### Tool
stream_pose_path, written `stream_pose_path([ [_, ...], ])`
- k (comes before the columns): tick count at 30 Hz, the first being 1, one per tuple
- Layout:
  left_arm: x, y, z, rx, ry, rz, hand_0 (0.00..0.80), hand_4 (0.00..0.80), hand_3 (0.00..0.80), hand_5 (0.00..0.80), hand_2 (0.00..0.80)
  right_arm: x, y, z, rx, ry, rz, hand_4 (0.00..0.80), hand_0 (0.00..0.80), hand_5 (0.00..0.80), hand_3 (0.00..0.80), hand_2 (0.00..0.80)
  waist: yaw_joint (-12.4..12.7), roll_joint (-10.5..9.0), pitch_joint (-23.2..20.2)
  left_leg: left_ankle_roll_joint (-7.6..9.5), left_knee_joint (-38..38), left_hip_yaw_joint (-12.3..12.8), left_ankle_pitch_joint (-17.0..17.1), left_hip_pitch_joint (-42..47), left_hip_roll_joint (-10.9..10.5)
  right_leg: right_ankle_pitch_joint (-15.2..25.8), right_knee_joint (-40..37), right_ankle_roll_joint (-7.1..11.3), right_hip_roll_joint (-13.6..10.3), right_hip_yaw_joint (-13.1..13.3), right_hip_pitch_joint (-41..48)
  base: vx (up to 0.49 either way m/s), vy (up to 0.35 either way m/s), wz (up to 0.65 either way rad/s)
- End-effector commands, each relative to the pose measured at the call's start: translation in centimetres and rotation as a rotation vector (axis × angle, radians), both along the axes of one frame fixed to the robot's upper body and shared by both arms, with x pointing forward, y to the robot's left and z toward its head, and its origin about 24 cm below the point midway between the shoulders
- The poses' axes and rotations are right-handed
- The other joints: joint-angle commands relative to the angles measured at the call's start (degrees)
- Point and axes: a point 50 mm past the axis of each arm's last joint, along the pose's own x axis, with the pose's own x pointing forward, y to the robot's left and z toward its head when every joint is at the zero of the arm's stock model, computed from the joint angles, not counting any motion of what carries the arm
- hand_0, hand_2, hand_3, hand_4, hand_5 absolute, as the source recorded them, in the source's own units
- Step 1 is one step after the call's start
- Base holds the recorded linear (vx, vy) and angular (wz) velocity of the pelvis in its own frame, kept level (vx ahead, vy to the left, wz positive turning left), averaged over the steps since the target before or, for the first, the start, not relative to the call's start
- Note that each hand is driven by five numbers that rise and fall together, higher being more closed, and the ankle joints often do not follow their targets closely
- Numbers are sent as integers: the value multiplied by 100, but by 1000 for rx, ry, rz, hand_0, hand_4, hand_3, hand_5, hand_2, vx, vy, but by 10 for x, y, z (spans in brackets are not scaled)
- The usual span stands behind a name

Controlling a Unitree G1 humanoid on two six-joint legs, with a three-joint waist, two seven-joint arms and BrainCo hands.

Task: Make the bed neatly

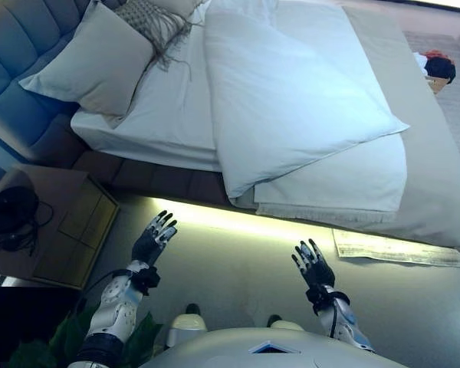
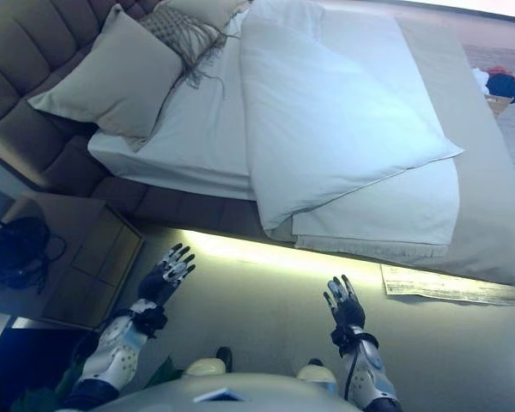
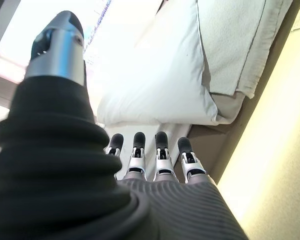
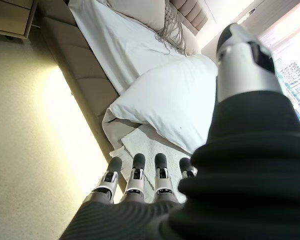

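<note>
Beige floor (image 1: 245,253) runs along the lit side of the bed (image 1: 445,176), where a white duvet (image 1: 291,100) lies folded back, one corner pointing to the bed's foot, over a white towel (image 1: 345,188). From the head views, a grey pillow (image 1: 92,61) leans on the headboard, a nightstand (image 1: 61,222) stands below it, and a rug (image 1: 399,247) lies on the floor. The left robot hand (image 1: 155,238) and right robot hand (image 1: 313,264) hover above the floor, fingers straight, holding nothing. Each wrist view (looking toward the bed) shows straight fingers (image 3: 160,150) and (image 4: 135,170), short of the duvet.
</note>
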Motion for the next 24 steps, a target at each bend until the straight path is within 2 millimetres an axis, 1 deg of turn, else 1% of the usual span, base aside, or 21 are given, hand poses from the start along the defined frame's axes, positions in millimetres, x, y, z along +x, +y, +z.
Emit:
stream_pose_path([
  [1,29,4,20,63,-117,13,0,0,0,0,0,29,-5,27,-39,-179,-6,0,0,0,0,0,80,-73,-36,309,25,162,-110,-278,-202,80,185,27,58,-385,-306,-23,-30,0],
  [3,29,2,22,52,-131,13,0,0,0,0,0,32,-3,28,-36,-179,1,0,0,0,0,0,110,-79,-45,299,25,193,-124,-292,-192,96,112,4,94,-411,-292,-4,-42,0],
  [6,20,4,14,74,-85,26,0,0,0,0,0,32,2,27,-34,-178,17,0,0,0,0,0,121,-69,-75,297,26,229,-135,-260,-184,74,117,-18,119,-380,-263,65,-31,-2],
  [10,7,9,10,107,-62,-11,0,0,0,0,0,21,-1,26,-53,-146,17,0,0,0,0,0,104,-58,-107,304,41,181,-167,-167,-211,13,142,-31,128,-377,-178,126,-23,-1],
  [13,5,8,11,89,-72,-28,0,0,0,0,0,14,-4,24,-55,-123,24,0,0,0,0,0,119,-33,-131,315,83,143,-162,-216,-218,-24,188,-44,112,-398,-211,72,10,1],
  [15,5,7,12,79,-81,-35,0,0,0,0,0,14,-7,24,-52,-120,24,0,0,0,0,0,129,4,-107,315,160,92,-155,-273,-216,-78,303,-65,92,-387,-262,33,48,3],
  [18,3,7,11,79,-80,-45,0,0,0,0,0,13,-7,23,-27,-117,32,0,0,0,0,0,132,11,-40,330,477,15,-273,-348,-232,-195,543,-94,47,-341,-296,43,39,8],
  [22,3,10,13,65,-83,-27,0,0,0,0,0,18,-7,26,-34,-102,64,0,0,0,0,0,199,-53,156,288,1361,-54,-517,-631,-287,-230,792,-155,-66,-351,-290,1,34,12],
  [24,2,12,13,56,-81,-18,0,0,0,0,0,21,-8,27,-37,-111,66,0,0,0,0,0,238,-23,228,270,1311,-94,-499,-640,-261,-245,782,-187,-56,-366,-241,-24,65,25],
])
